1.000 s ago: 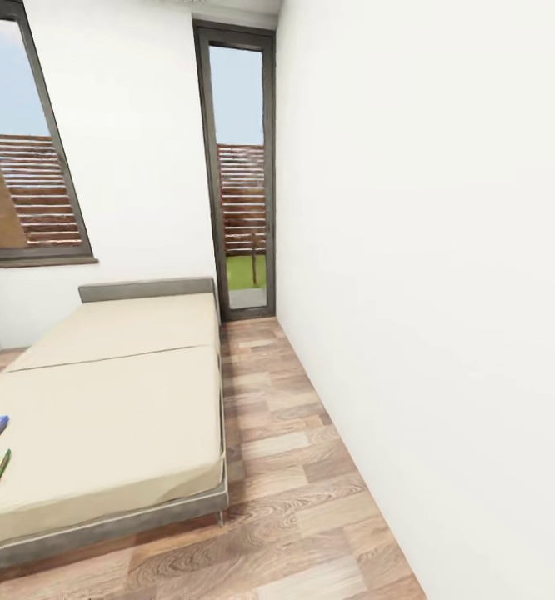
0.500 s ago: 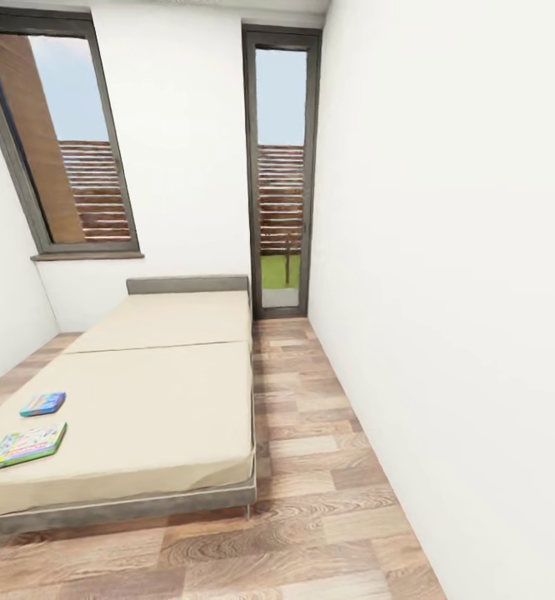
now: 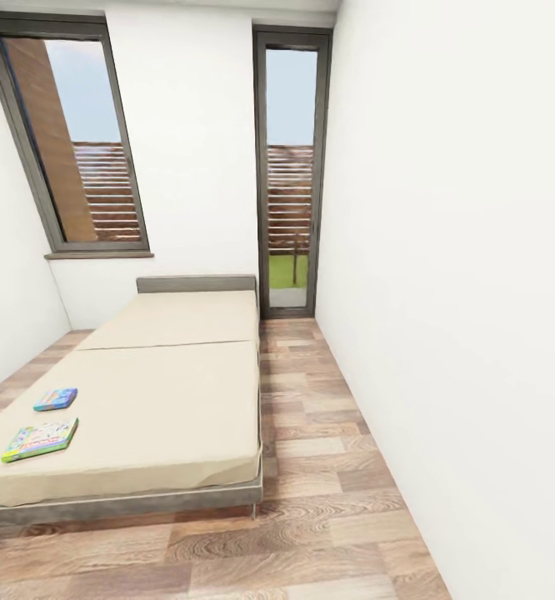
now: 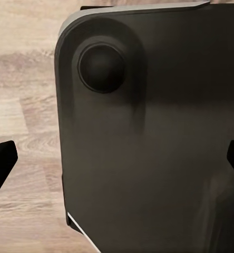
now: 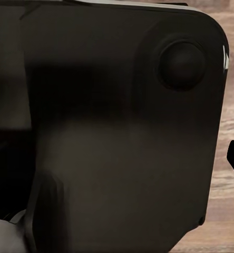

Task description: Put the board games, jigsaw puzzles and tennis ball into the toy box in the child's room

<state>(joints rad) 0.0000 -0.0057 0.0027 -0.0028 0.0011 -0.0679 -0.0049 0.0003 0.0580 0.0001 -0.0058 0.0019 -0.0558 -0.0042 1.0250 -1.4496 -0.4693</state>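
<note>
The bed [image 3: 169,392] takes up the left and middle of the room, its headboard [image 3: 196,283] against the far wall between the window and the glazed door. Between the bed's right edge and the white right-hand wall [image 3: 461,292] runs a bare strip of wood floor [image 3: 311,417] up to the tall glazed door [image 3: 290,175]; floor also lies open along the bed's foot. Most of the mattress top is free; two flat board games [image 3: 41,439] lie near its left front, apart from each other. At each wrist, a dark rounded robot panel [image 4: 148,132] sits close before the fingers [image 4: 1,163], blocking the way ahead, with floor planks beside it.
</note>
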